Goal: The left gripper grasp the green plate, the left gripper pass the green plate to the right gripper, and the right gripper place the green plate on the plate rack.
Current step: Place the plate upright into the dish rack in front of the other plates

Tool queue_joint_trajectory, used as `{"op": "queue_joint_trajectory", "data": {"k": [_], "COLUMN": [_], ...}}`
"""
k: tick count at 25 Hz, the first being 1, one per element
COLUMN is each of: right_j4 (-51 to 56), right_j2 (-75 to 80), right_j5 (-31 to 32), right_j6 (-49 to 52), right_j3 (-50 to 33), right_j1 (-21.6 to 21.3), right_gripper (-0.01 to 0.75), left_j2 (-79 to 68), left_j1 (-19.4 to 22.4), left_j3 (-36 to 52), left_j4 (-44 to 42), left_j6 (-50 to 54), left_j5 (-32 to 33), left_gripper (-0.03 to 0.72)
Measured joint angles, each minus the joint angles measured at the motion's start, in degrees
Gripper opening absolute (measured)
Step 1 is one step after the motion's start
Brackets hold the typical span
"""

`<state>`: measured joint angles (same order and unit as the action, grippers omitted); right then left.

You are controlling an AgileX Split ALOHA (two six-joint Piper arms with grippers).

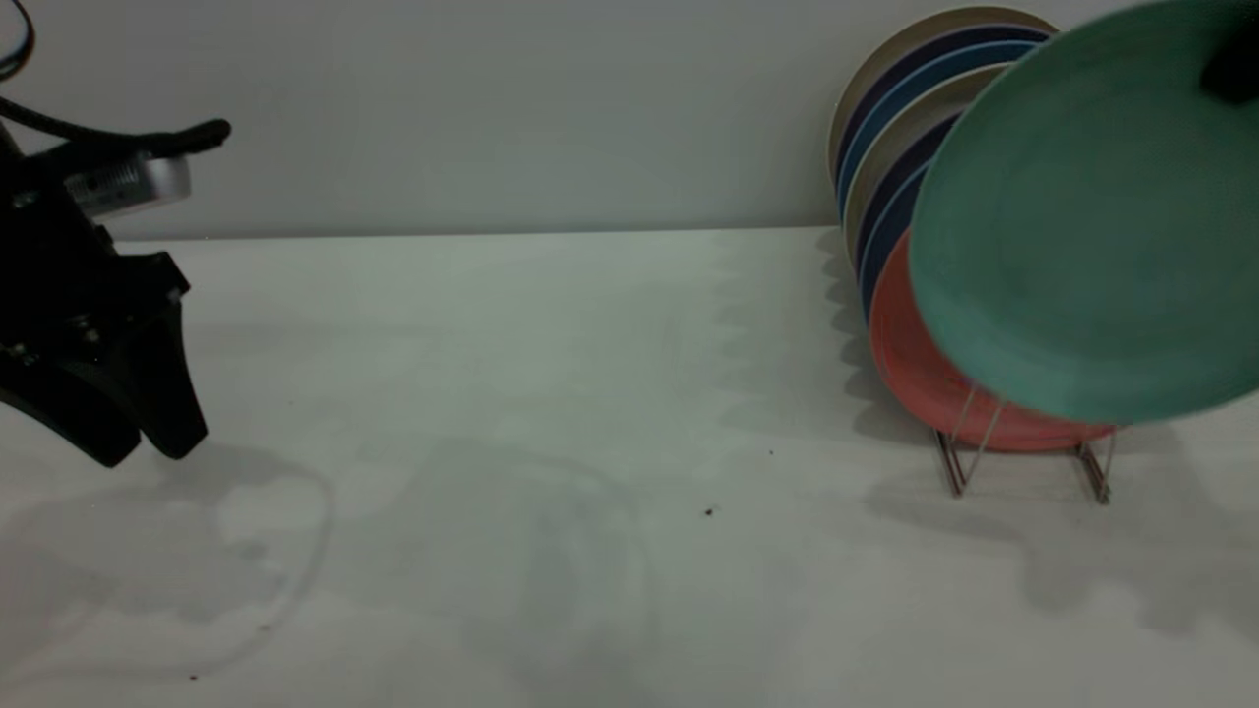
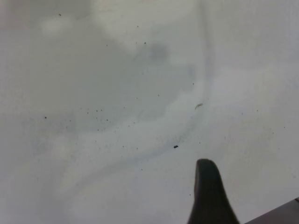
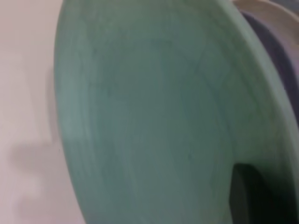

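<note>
Closest to the camera is the green plate [image 1: 1082,226], held up on edge in the air at the right side, tilted, its face toward us. What matters for the next move: it hangs right in front of the plates already standing in the plate rack [image 1: 1023,457], with its lower rim just above the rack's front wire loops. So my guess is the plate needs to come down and slightly back to drop into the free front slot.

Only the right tool [image 1: 1234,69] is near it. You see just a dark bit of it at the plate's upper rim, and in the right wrist view one jaw lies against the plate's face, so it's clamped on the plate.

Left tool [image 1: 148,433] is well apart, over at the far left above the bare worktop [image 1: 551,393], holding nothing. I can't tell how wide its jaws are.

Count: one green plate, one salmon-pink plate [image 1: 910,364] in front, behind it six more as far as I can tell, four blue [image 1: 885,221] and two beige [image 1: 890,147]. One rack, two tools.
</note>
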<state>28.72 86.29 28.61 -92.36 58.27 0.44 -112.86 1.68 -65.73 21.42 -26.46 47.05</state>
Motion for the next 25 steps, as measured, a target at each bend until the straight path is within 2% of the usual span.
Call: {"op": "queue_joint_trajectory", "data": {"k": [6,13,25], "right_j4": [-2.42,-2.47,-0.28], "right_j2": [3.47,4.44,6.76], "right_j5": [-0.47,-3.48,-2.54], "right_j6": [-0.91,-4.25,-5.40], "right_j3": [4.60,4.96,5.02], "right_j1": [0.00,0.00,-0.05], "right_gripper": [0.060,0.060,0.060], "left_j2": [0.00,0.00,0.00], "left_j1": [0.00,0.00,0.00], "left_j3": [0.00,0.00,0.00], "left_j4": [0.00,0.00,-0.02], "left_j6": [0.05,0.05,0.05], "left_j5": [-0.18,-0.69,-1.95], "left_gripper": [0.489,0.489,0.489]}}
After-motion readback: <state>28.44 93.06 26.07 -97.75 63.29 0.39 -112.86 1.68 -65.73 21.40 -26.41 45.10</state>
